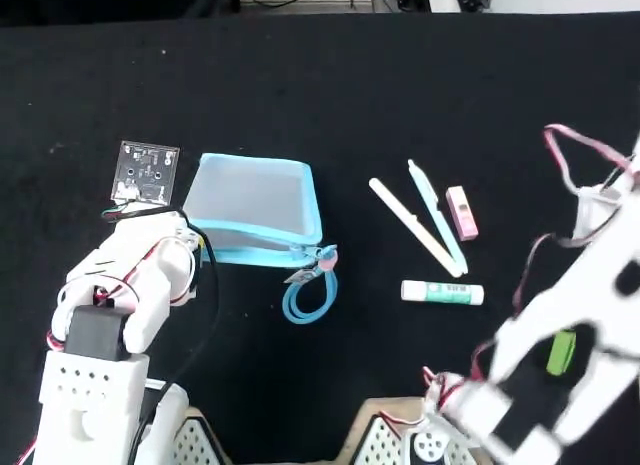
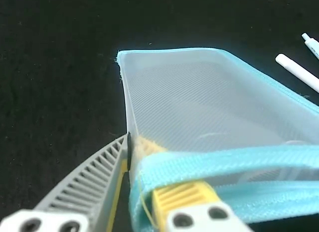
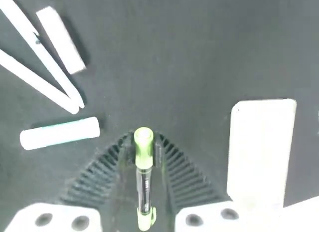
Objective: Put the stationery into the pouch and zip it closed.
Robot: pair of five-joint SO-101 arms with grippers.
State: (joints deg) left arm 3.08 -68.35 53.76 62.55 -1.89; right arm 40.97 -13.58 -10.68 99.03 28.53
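Bare cloth (image 1: 330,85) runs wide along the far side, open to pass. Between the pouch (image 1: 250,205) and the pens (image 1: 416,227) lies a free strip, pinched at its near end by the strap loop (image 1: 308,297) and the glue stick (image 1: 442,292). The pouch's left is crowded: the left arm (image 1: 130,285) grips its near-left corner, and a small board (image 1: 146,172) lies just beyond. The right arm (image 1: 560,385), clamping a marker (image 1: 561,352), blocks the near right.
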